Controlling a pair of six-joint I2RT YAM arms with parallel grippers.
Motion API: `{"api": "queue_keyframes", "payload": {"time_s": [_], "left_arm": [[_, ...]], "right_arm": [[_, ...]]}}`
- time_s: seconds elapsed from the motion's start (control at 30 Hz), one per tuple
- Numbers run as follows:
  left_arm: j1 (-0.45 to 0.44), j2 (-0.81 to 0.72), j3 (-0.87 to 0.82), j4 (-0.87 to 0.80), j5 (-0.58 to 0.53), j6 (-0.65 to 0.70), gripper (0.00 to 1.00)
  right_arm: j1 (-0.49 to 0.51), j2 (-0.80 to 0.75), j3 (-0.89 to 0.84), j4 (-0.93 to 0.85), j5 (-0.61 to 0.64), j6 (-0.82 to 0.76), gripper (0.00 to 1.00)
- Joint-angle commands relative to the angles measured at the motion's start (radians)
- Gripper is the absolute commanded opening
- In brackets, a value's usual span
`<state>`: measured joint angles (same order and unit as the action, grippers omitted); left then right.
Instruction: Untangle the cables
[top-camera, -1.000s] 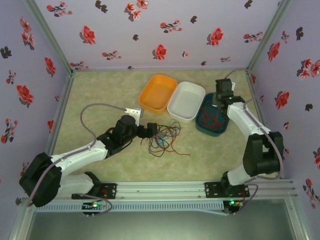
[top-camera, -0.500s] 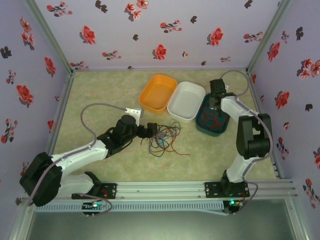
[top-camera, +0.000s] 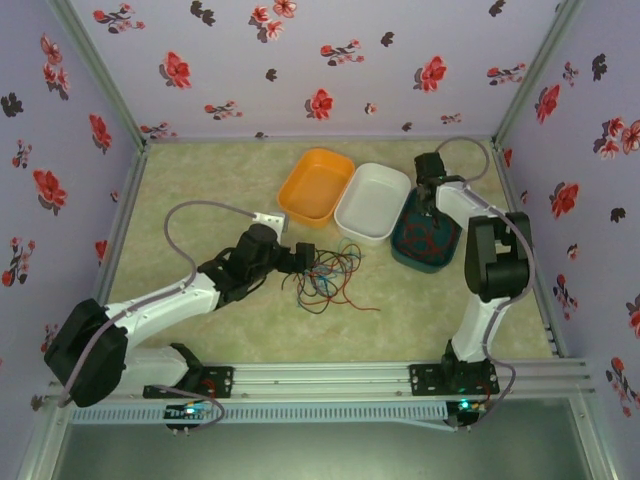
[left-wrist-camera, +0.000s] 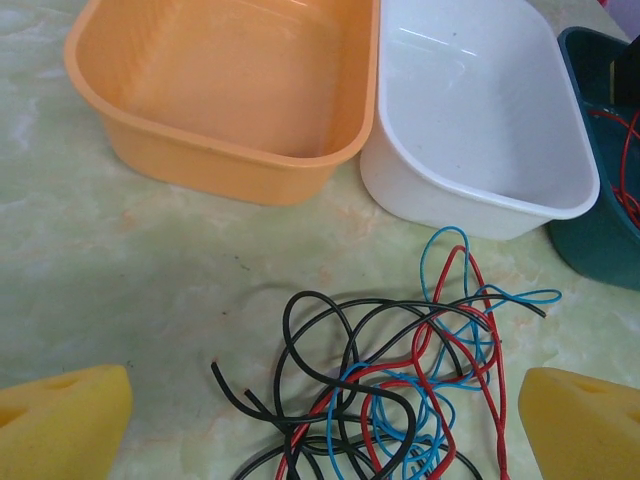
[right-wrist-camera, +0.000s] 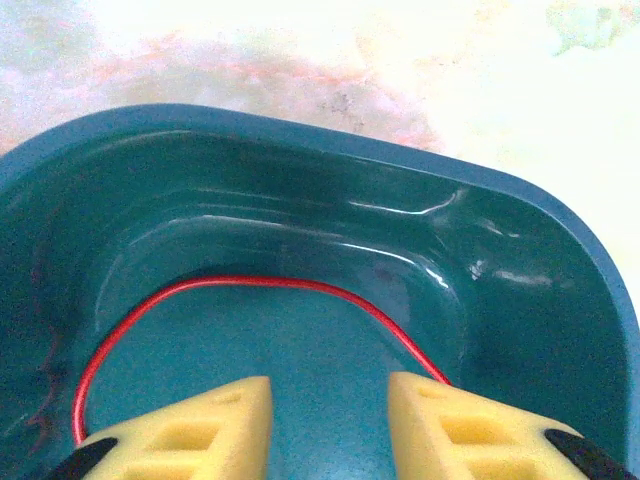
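The cables (top-camera: 330, 275), thin red, black and blue wires, lie knotted in a loose heap on the table. In the left wrist view the same tangle (left-wrist-camera: 400, 370) sits between and just ahead of my left gripper (left-wrist-camera: 320, 430), whose yellow fingers (left-wrist-camera: 60, 420) stand wide open on either side of the heap. A red cable (right-wrist-camera: 250, 284) curves along the floor of the teal tray (right-wrist-camera: 520, 230). My right gripper (right-wrist-camera: 330, 420) hangs open just above that floor with nothing between its pads. From above it is over the tray's far end (top-camera: 428, 205).
An orange tray (top-camera: 315, 185) and a white tray (top-camera: 372, 203) stand side by side behind the tangle, both bare inside. The teal tray (top-camera: 400, 250) is to their right, with red wire in it. Walls close in the table on three sides.
My right gripper has opened over the teal tray and the red cable now lies loose in it. The right arm's elbow has folded back toward the tray. The left arm shifted only slightly.
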<state>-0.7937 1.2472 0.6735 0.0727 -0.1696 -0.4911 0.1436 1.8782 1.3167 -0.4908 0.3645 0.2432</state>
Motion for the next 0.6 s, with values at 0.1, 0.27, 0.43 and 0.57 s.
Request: {"api": "queue_keyframes", "payload": {"time_s": [0.1,0.27,0.43,0.57], "left_arm": [[0.008,-0.008,0.039,-0.04,-0.043,-0.009,1.0],[0.008,-0.011,0.045,-0.048,-0.049,-0.012,1.0],[0.008,-0.016,0.044,-0.052,-0.051,-0.015,1.0],[0.008,-0.021,0.045,-0.06,-0.052,-0.018,1.0]], "right_arm": [[-0.004,-0.029,0.038,-0.073,0.002,0.016,0.47],[-0.004,-0.079,0.034,-0.089,-0.066,0.018,0.59],[-0.004,-0.141,0.021,-0.076,-0.148,0.016,0.74],[-0.004,-0.188,0.017,-0.077,-0.193,0.037,0.76]]}}
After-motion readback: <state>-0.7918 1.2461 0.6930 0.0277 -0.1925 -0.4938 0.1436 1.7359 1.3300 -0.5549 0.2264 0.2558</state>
